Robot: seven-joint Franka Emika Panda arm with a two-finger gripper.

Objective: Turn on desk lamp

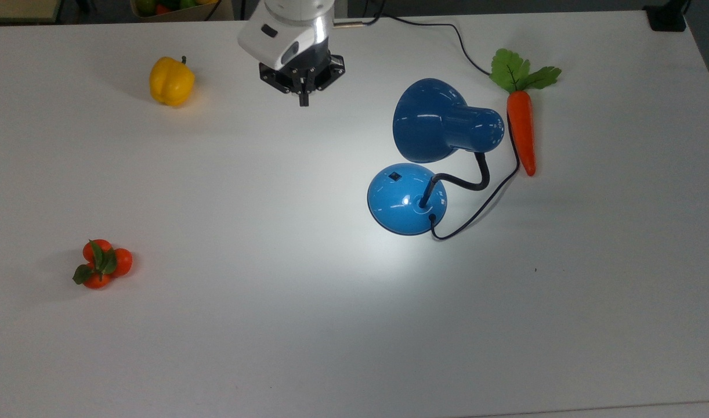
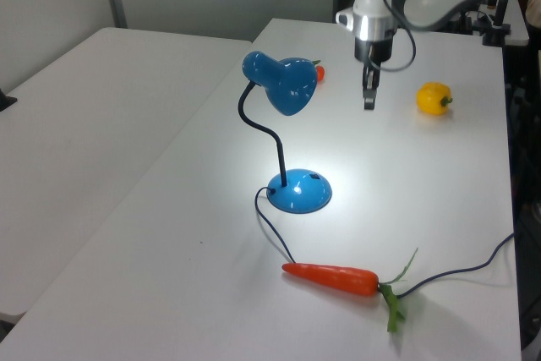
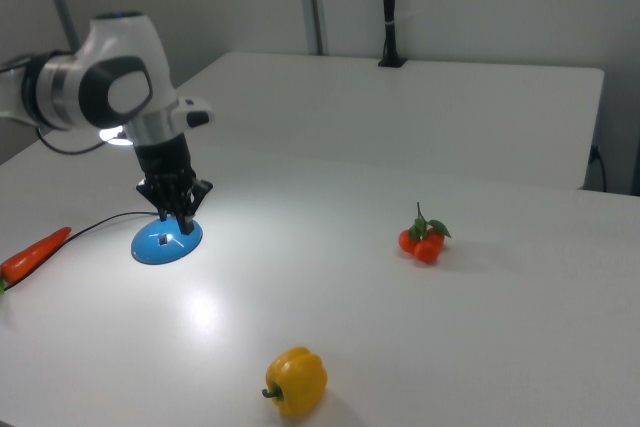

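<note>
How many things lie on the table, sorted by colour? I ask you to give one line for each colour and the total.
Blue: 1, the desk lamp
Yellow: 1, the pepper
Orange: 1, the carrot
Red: 1, the tomato cluster
Total: 4

Overhead cam plus two opp. side cams

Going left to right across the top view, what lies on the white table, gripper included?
Cluster of small tomatoes → yellow bell pepper → gripper → desk lamp → carrot.
</note>
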